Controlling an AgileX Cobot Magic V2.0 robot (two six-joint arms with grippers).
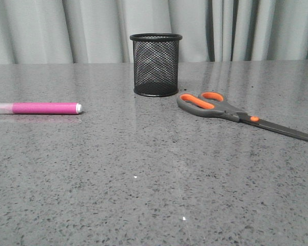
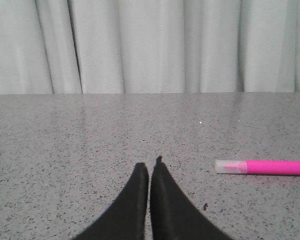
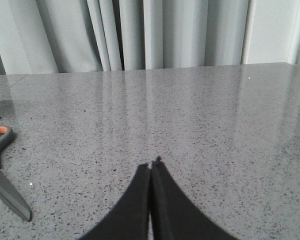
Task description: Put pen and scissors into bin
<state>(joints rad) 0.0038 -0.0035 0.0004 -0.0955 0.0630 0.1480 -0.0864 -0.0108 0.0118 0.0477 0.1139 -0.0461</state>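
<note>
A: Any writing on the slim pink-barrelled pen [image 1: 38, 108] with the translucent whitish cap?

B: None that can be read. One pen, lying flat on the grey speckled stone table [image 1: 143, 179] at the left, white end tip toward the middle.

A: And the rest?

B: One black wire-mesh cylindrical bin [image 1: 155, 64], upright near the far middle, with no label visible. One pair of long scissors [image 1: 231, 113] with dark grey handles lined orange, lying flat just right of the bin, apart from it, blades closed and pointing right.

A: The fingers?

B: The left gripper [image 2: 149, 167] has its two black fingers pressed together, holding nothing; the pen lies near it, untouched. The right gripper [image 3: 151, 166] likewise: fingers closed, empty, scissors off to one side.
</note>
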